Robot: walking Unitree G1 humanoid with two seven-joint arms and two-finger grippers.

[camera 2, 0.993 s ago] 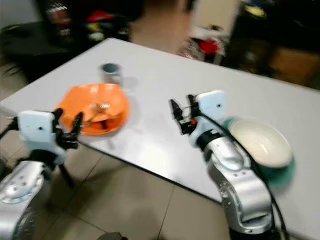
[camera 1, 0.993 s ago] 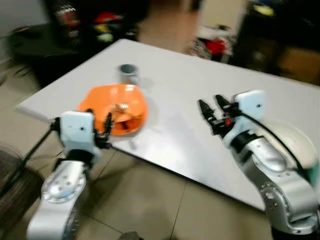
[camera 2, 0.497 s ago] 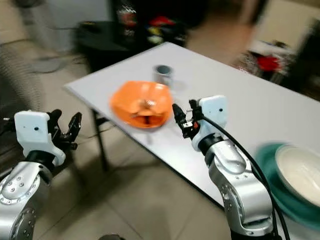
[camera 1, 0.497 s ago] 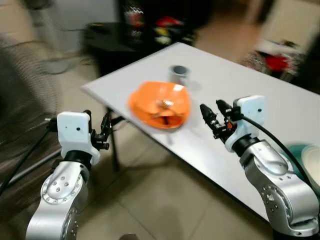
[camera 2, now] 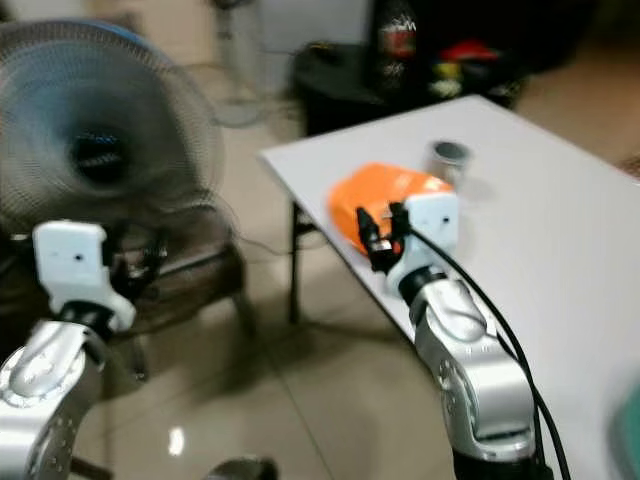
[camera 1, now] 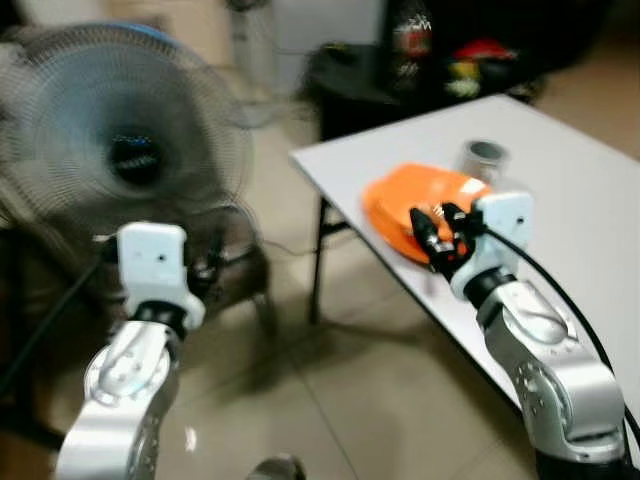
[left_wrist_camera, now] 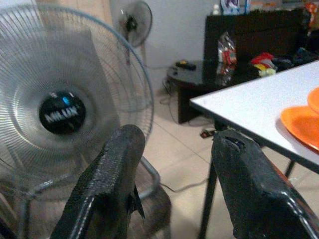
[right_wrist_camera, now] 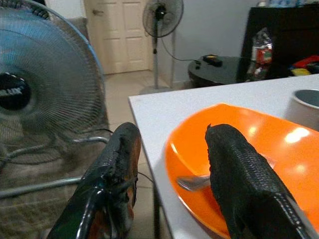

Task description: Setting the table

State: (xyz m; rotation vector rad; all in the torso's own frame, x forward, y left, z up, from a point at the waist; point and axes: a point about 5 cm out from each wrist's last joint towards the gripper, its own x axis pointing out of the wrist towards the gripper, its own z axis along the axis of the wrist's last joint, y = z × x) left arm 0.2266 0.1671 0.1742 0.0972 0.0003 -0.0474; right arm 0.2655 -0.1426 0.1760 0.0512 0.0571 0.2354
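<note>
An orange plate (camera 1: 400, 200) lies near the corner of the white table (camera 1: 570, 190), with a metal fork (right_wrist_camera: 192, 182) on it. Behind the plate stands a grey cup (camera 1: 484, 157). My right gripper (camera 1: 432, 215) is open and held at the plate's near rim, its fingers (right_wrist_camera: 234, 164) over the rim with nothing between them. My left gripper (left_wrist_camera: 177, 134) is open and empty, raised off to the left of the table above the floor and in front of a fan.
A large floor fan (camera 1: 120, 150) stands close on the left over a metal base. A black low table (camera 1: 370, 75) with bottles and clutter is behind the white table. A second standing fan (left_wrist_camera: 132, 22) and a door (right_wrist_camera: 124, 35) are farther back. Tiled floor lies below.
The whole view has swung to the left: the table now sits at the right and the big fan has come into view. Both grippers keep their open pose.
</note>
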